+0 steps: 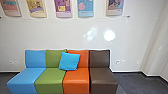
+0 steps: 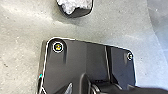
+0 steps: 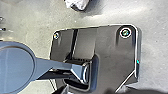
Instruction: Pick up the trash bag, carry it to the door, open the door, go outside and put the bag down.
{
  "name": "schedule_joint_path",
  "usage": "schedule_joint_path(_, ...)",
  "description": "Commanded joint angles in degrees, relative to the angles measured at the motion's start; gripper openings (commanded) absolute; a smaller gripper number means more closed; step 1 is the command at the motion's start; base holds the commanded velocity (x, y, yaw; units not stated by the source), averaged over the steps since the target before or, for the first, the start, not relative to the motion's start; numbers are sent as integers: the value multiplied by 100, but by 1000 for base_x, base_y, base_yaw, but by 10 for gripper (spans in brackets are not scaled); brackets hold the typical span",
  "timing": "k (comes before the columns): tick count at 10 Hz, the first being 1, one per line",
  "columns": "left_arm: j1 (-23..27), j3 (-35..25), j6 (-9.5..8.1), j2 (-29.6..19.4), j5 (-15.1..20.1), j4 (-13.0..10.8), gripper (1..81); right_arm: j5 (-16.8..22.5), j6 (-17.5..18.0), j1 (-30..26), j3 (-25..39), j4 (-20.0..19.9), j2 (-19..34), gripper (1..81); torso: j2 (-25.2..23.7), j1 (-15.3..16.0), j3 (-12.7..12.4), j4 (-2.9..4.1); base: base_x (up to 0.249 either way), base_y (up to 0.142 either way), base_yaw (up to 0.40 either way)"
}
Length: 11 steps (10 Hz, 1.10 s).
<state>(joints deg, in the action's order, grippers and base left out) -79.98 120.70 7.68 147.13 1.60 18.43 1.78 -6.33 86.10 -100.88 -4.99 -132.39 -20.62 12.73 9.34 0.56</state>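
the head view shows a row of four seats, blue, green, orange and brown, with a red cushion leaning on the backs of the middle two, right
Not quite: the head view shows that the cushion is bright blue, not red. It does lean on the middle backs, and the row does run blue seat, green seat, orange seat, brown seat.

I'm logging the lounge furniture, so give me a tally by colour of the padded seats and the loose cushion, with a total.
Blue: 2 (smooth blue padded seat, square bright-blue cushion)
Green: 1 (smooth green padded seat)
Orange: 1 (smooth orange padded seat)
Brown: 1 (smooth dark-brown padded seat)
Total: 5
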Motion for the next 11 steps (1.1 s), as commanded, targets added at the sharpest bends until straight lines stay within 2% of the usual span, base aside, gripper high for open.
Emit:
schedule_joint_path(1,540,-37,23,-201,543,213,811,393,26,-466,368,-319,491,811,-549,354,511,-147,0,0,0)
schedule_joint_path(2,628,-29,23,-210,649,274,811,393,26,-484,447,-328,562,811,-743,476,544,-5,0,0,0)
schedule_joint_path(4,742,-20,23,-227,666,301,811,393,26,-527,631,-345,728,811,-1036,660,728,-7,0,0,0)
schedule_joint_path(6,847,-20,14,-227,666,319,811,385,35,-563,843,-354,913,811,-1430,907,1097,-7,0,0,0)
schedule_joint_path(8,989,33,14,-227,684,459,811,385,35,-563,1053,-363,1097,811,-1836,1167,1479,-9,0,0,0)
schedule_joint_path(11,1383,375,14,-96,1097,697,811,376,35,-615,1352,-363,1432,811,-2444,1560,2060,-9,0,0,0)
